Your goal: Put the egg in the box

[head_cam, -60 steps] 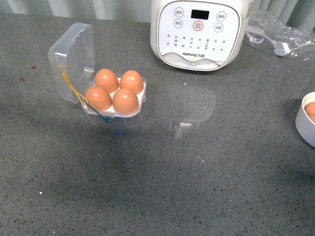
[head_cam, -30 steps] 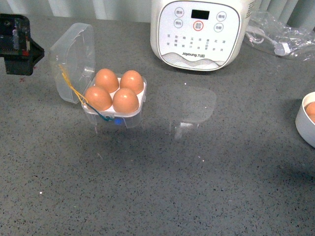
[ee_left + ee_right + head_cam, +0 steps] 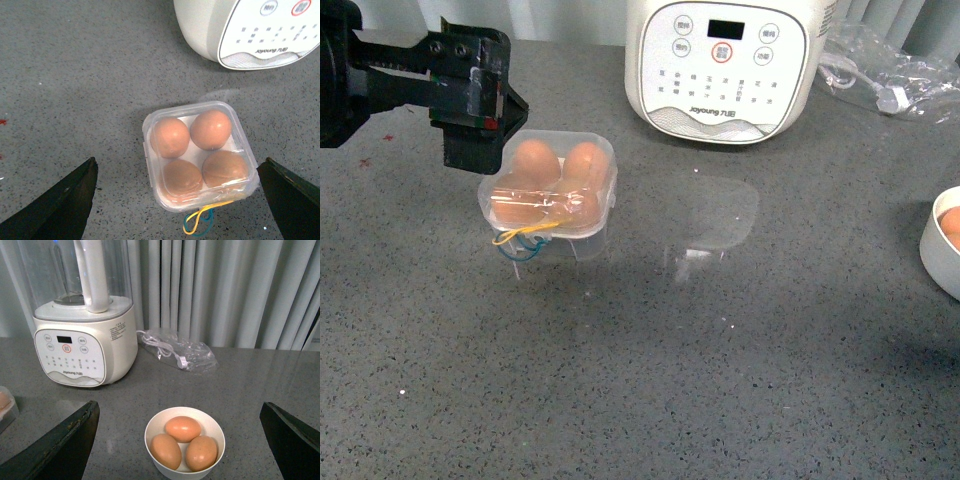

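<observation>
1. Left of centre in front view: box, lid down, four eggs inside.
2. Left gripper spread, empty, above box.
3. Right gripper: jaws spread, over bowl.
4. Eggs likely fragile, slick; grip across middle, gently.

Clear plastic egg box on grey speckled tabletop, lid shut. Four brown eggs inside, two by two, seen through lid; egg in corner toward cooker side. Yellow and blue elastic bands hanging in loops from box edge farthest from cooker. White cooker near box, apart from it, button panel partly visible. Left hand's two dark fingertips spread wide, flanking box, well clear.
</observation>
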Tool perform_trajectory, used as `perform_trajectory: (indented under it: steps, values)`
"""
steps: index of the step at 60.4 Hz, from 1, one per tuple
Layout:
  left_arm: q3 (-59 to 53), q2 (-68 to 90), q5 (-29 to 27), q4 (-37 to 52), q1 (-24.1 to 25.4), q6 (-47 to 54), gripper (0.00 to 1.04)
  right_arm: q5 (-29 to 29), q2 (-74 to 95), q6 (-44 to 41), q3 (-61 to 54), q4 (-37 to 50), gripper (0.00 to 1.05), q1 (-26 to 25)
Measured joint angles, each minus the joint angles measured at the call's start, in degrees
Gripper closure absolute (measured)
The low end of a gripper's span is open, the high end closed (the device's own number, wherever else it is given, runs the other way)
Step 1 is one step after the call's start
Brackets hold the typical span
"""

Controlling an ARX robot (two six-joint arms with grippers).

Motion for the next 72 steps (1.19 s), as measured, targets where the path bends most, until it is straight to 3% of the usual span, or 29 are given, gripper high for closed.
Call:
perform_trajectory:
  steps: [20, 28, 33, 36, 42, 46, 51, 58, 72]
  values:
    - [-11.8, -25.5, 7.2, -4.9, 4.0, 1.7, 0.07, 0.0, 0.0, 0.0, 0.0, 0.0, 0.07, 0.0]
    - [-16.6, -33.0, 6.7, -4.7, 5.7, 4.5, 0.07, 0.0, 0.0, 0.0, 0.0, 0.0, 0.07, 0.0]
    - [-21.5, -33.8, -6.3, 9.1, 4.7, 1.8, 0.22, -0.1, 0.0, 0.0, 0.0, 0.0, 0.07, 0.0]
    - [-24.1, -34.5, -9.7, 13.9, 4.9, 0.6, 0.3, 0.0, 0.0, 0.0, 0.0, 0.0, 0.07, 0.0]
    - [-26.6, -37.4, -9.7, 14.9, 5.9, -0.3, 0.47, 0.0, 0.0, 0.0, 0.0, 0.0, 0.07, 0.0]
    - [-28.5, -40.4, -8.4, 14.4, 6.9, -0.7, 0.64, 0.0, 0.0, 0.0, 0.0, 0.0, 0.07, 0.0]
    - [-29.9, -42.4, -7.8, 13.4, 7.7, -0.9, 0.79, 0.0, 0.0, 0.0, 0.0, 0.0, 0.07, 0.0]
    - [-31.5, -46.2, -2.7, 11.4, 12.2, -1.2, 1.0, 0.0, 0.0, 0.0, 0.0, 0.0, 0.07, 0.0]
    - [-33.8, -52.5, -2.6, 7.2, 13.1, -1.5, 1.01, 0.0, 0.0, 0.0, 0.0, 0.0, 0.07, 0.0]
